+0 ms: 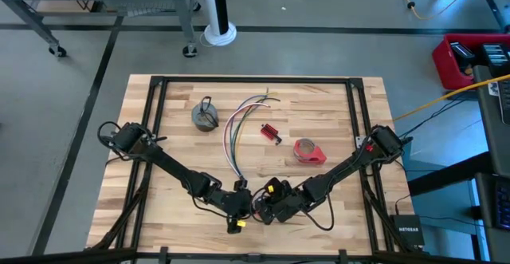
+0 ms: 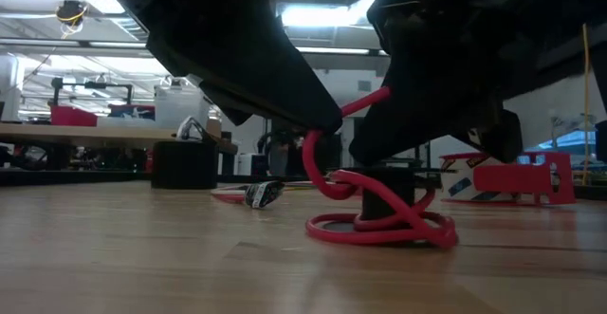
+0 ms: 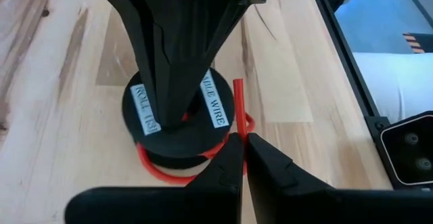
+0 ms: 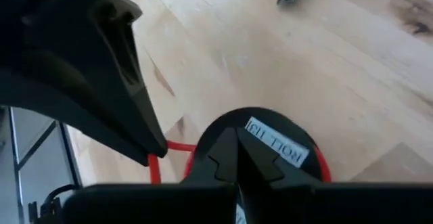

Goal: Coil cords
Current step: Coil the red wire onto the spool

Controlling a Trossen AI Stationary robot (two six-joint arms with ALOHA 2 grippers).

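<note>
On the wooden table (image 1: 319, 104), both arms meet at the near edge. The left claw (image 3: 241, 158) is clenched on a red wire (image 3: 238, 105); the right claw (image 4: 237, 158), fingers together, presses the black spool (image 3: 177, 132).

Both tools (image 1: 239, 206) (image 1: 265, 206) together at table's (image 1: 335, 208) near edge, beyond them loose wire bundle (image 1: 239, 128).

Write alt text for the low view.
Two dark shut grippers, left gripper and right gripper, meet low over a wooden table, the left pinching a red wire that rises from loops around a small black spool. A workshop lies behind.
</note>
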